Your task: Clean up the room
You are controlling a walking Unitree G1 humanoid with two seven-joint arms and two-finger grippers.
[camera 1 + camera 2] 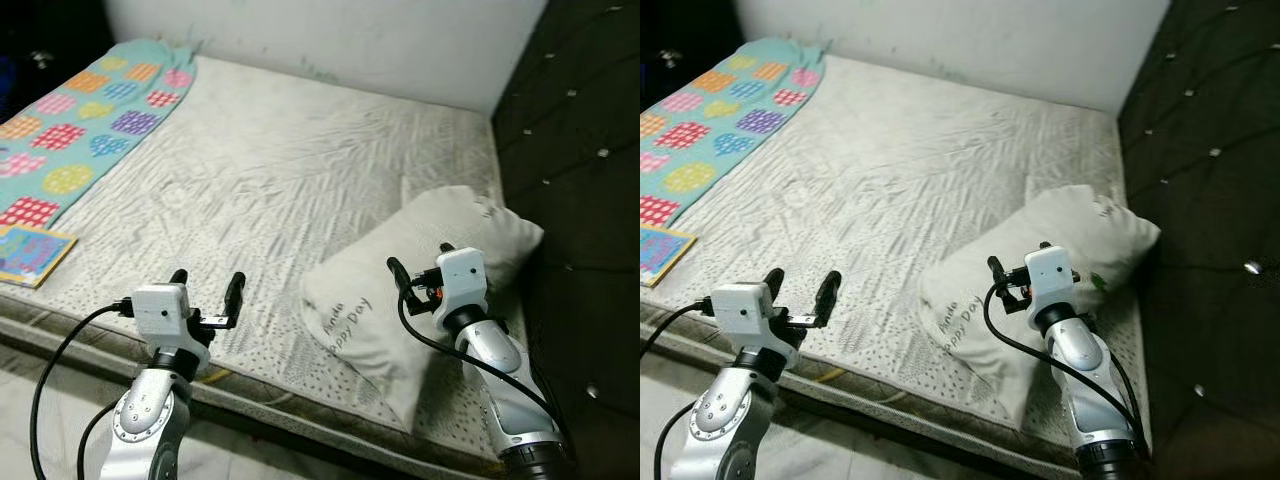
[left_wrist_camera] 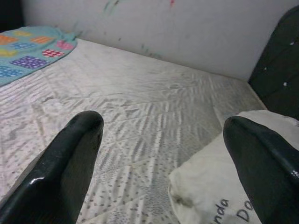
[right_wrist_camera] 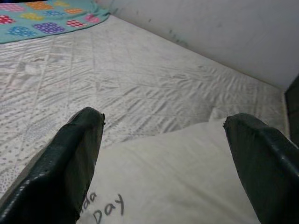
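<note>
Left eye view: white pillow (image 1: 420, 285) with grey printed lettering, creased, lying on bare quilted mattress (image 1: 280, 170) beside dark tufted headboard (image 1: 580, 150). Right hand (image 1: 418, 265) above pillow, fingers spread wide, holding nothing. Left hand (image 1: 207, 287) over mattress front edge, also wide, empty. Patterned turquoise blanket (image 1: 80, 120) at far left.
Left wrist view: pillow corner (image 2: 219, 186) near one finger (image 2: 70, 163).
Right wrist view: pillow (image 3: 177, 177) directly below wide fingers (image 3: 74, 158).

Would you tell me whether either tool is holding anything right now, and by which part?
Nothing is held. The left tool and right tool are both open, the right above the white pillow.
</note>
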